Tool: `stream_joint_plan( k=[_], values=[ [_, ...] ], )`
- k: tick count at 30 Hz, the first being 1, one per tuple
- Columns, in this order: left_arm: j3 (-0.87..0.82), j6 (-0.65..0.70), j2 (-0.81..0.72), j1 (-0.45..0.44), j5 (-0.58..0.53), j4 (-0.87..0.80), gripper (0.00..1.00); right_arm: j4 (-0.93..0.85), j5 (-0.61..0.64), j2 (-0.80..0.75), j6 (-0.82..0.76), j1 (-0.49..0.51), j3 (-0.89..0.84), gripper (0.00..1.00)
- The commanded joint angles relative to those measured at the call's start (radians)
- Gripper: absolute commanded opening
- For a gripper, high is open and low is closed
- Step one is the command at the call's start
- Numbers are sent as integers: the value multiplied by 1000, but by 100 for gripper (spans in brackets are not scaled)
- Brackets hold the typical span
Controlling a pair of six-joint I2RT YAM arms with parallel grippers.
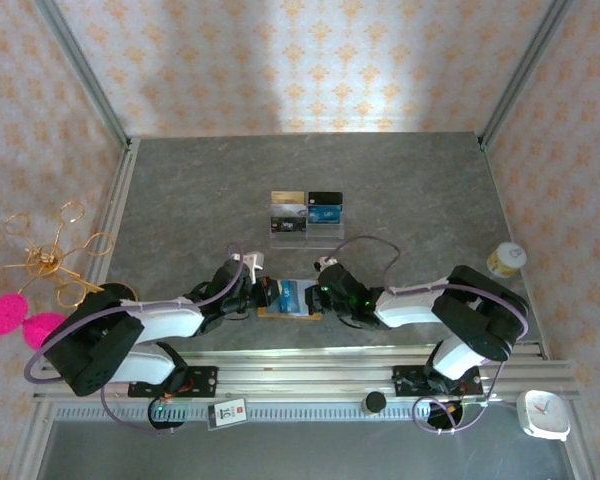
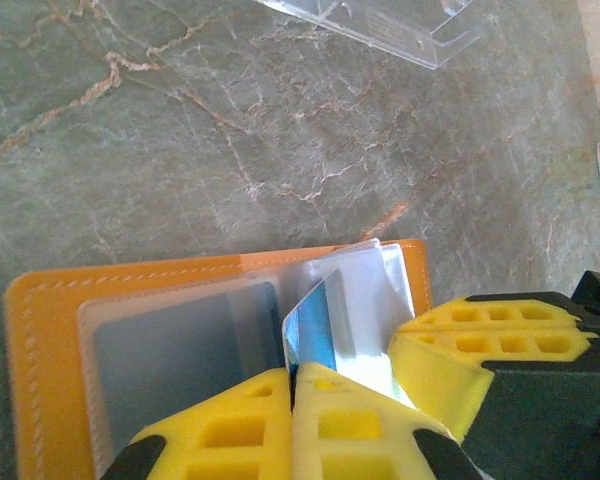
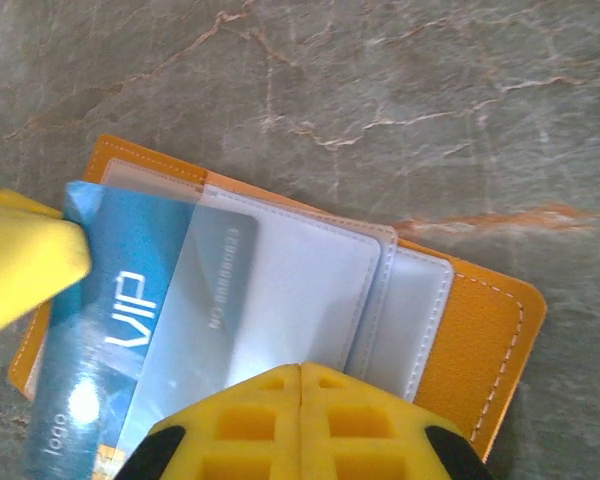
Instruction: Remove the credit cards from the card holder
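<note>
five cards (image 1: 307, 210) sit in the stand (image 1: 307, 240) well beyond both grippers, so most of the job looks done — the holder (image 3: 480, 340) lies open between the fingertips, a blue card (image 3: 130, 300) half out of its clear sleeve. the left gripper (image 2: 292, 400) has its fingers pressed together on that card's lifted edge, seemingly pinching it, while the right gripper (image 3: 300, 390), fingers pressed together on nothing, pins the sleeves just beside. left, i'd judge: pull this card free — whether more hide underneath i can't tell.
</note>
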Motion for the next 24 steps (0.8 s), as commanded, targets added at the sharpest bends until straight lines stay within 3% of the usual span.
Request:
stream_joint_plan(
  k=[1,4,14,24],
  values=[
    [2,54,-54,10,22,-60,0,-121,87,-18,19,-1,-43,4],
    [7,78,-94,10,36,-76,0,-98,80,-49,-11,-1,-48,10],
    [-25,71,-226,13,103,27,0,25,-21,-302,-131,-5,-88,53],
    [-76,6,-334,14,247,267,0,164,-204,-450,-92,-47,-174,67]
  ],
)
